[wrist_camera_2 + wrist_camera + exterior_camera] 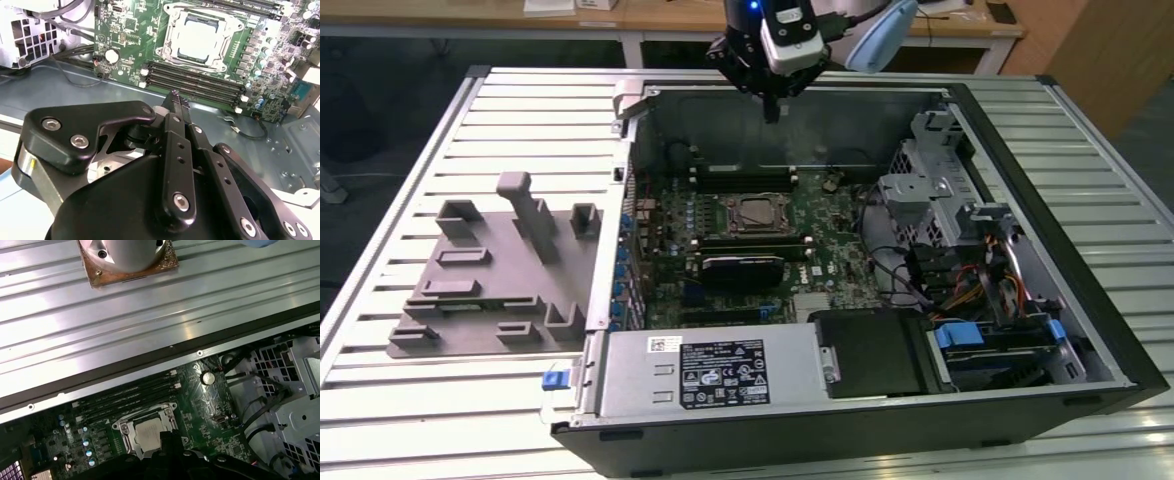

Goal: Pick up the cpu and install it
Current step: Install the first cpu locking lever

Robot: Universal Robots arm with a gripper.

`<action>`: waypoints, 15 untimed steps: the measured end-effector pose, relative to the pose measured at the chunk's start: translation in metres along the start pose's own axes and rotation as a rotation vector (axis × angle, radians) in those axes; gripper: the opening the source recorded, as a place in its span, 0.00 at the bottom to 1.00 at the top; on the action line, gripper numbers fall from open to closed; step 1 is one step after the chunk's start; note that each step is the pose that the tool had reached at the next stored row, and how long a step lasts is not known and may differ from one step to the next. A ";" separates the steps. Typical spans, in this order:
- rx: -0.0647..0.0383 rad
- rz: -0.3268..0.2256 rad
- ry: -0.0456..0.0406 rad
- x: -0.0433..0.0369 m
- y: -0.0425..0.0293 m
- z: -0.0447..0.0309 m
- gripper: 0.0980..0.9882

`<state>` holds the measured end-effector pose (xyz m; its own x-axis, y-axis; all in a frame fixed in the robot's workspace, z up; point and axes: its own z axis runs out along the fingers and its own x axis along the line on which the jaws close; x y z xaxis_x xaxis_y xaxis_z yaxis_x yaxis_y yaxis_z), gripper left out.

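CPU (200, 37) seated flat in motherboard socket (172, 25); likely light, rigid, slick-topped, fragile underneath, so grip by opposite edges. Gripper (176, 97) above the case, fingers closed together, holding nothing.

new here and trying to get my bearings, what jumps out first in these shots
An open computer case lies on a slatted metal table, its green motherboard exposed. The cpu sits in the socket mid-board. The gripper, shut and empty, hangs above the case's far wall; a grey fixture block sits at the exterior view's left.
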<state>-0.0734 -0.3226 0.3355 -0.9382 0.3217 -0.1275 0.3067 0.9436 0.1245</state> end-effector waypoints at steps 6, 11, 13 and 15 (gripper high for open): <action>0.000 0.000 0.0000 0.0000 -0.0026 0.0045 0.01; 0.000 0.000 0.0000 0.0001 -0.0042 0.0082 0.01; 0.000 0.000 0.0000 0.0001 -0.0048 0.0098 0.01; 0.000 0.000 0.0000 0.0002 -0.0055 0.0115 0.01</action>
<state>-0.0734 -0.3268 0.3235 -0.9382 0.3217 -0.1275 0.3066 0.9437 0.1245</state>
